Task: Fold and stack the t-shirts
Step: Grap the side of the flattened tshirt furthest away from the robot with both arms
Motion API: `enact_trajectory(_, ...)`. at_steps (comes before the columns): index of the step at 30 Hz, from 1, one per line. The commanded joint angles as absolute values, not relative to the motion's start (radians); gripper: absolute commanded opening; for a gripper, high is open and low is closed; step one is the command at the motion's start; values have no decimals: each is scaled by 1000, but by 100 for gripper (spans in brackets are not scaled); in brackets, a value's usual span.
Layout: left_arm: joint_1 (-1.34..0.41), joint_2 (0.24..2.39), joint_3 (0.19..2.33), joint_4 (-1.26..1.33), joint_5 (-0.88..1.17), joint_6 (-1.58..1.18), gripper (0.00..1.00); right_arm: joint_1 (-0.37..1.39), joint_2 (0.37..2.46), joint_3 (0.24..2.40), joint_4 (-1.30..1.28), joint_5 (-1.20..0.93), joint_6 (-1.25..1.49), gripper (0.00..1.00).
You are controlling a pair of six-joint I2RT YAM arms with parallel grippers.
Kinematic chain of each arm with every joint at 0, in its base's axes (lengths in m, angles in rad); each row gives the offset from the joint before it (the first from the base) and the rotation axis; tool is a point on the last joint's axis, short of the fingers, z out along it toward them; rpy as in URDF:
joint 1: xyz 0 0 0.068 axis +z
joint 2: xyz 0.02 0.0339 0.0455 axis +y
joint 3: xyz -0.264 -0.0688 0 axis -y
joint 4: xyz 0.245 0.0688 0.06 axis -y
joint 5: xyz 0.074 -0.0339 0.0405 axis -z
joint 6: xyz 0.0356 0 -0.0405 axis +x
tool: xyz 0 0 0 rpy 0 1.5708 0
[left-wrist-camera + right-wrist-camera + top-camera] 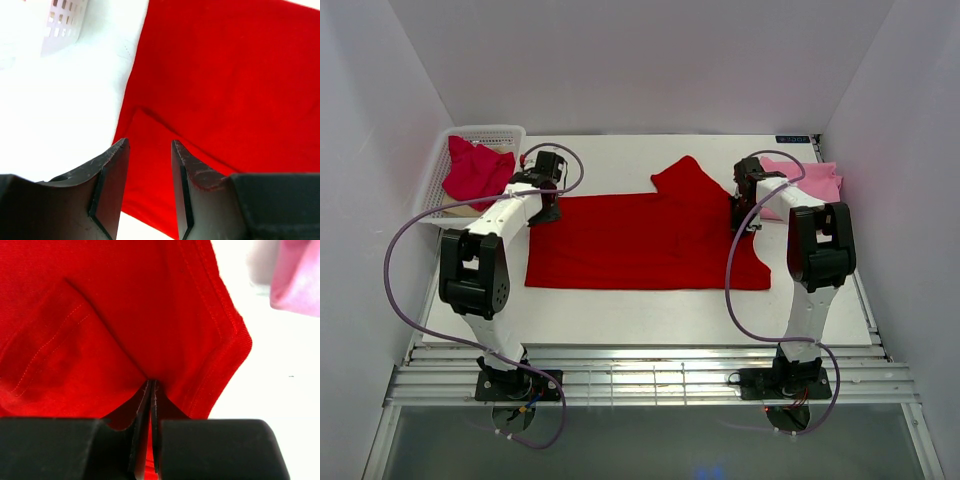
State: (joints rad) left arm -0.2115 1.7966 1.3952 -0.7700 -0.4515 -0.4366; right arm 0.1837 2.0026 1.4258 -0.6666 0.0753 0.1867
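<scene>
A bright red t-shirt (640,240) lies spread flat across the middle of the table, with a sleeve pointing to the back. My left gripper (545,212) is open over the shirt's left edge (150,165), holding nothing. My right gripper (745,222) is shut on a pinch of the red shirt (165,330) at its right edge. A folded light pink t-shirt (810,182) lies at the back right and shows in the right wrist view (297,280). A crimson-red t-shirt (475,170) lies bunched in the basket.
A white plastic mesh basket (510,132) stands at the back left, close behind my left arm; its corner shows in the left wrist view (62,22). White walls enclose the table on three sides. Purple cables loop beside both arms.
</scene>
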Motion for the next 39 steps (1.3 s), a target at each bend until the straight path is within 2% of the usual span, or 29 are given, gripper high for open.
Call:
enact_trajectory(1, -209, 1750, 1373, -756, -465, -439, 50, 175, 2013, 1396, -762, 158, 170, 8)
enact_trajectory(8, -190, 1812, 1385, -684, -535, -377, 52, 175, 1947, 1440, -764, 118, 163, 9)
enact_trajectory(13, -170, 1879, 1462, -632, -563, -344, 58, 175, 1862, 1531, -756, 20, 149, 24)
enact_trajectory(19, -164, 2017, 1624, -615, -587, -316, 58, 175, 1859, 1652, -713, -52, 127, 39)
enact_trajectory(25, -158, 2141, 1749, -615, -604, -308, 56, 175, 2049, 1825, -726, -90, 127, 39)
enact_trajectory(39, -129, 2230, 1825, -557, -640, -305, 55, 176, 2258, 2026, -614, -149, 107, 40)
